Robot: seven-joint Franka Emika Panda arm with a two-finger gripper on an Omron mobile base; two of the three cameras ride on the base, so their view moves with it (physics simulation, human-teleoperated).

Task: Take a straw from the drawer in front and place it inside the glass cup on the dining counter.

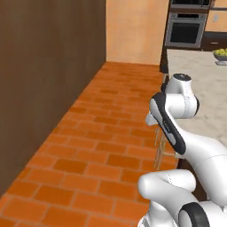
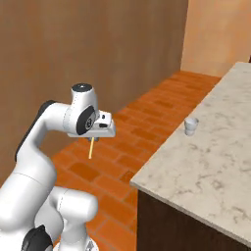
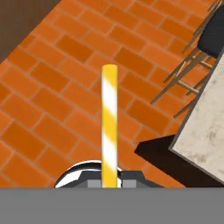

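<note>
Where the left base view looks over the folded white arm [image 1: 177,128], it takes in a brick floor [image 1: 102,146], a dark wooden wall [image 1: 44,80] on the left and the marble dining desk [image 1: 199,84] on the right, with a bowl of fruit [image 1: 220,55] at its far end and an oven [image 1: 186,29] beyond. In the right base view the pincer [image 2: 93,139] is clenched on the straw [image 2: 90,148], which hangs nearly upright below it over the floor, well apart from the glass cup [image 2: 190,126] standing near the desk's edge. In the hand view the straw [image 3: 109,127], yellow with white stripes, rises from between the fingertips [image 3: 131,177], the desk's corner [image 3: 205,131] and chair legs [image 3: 183,83] to its right.
</note>
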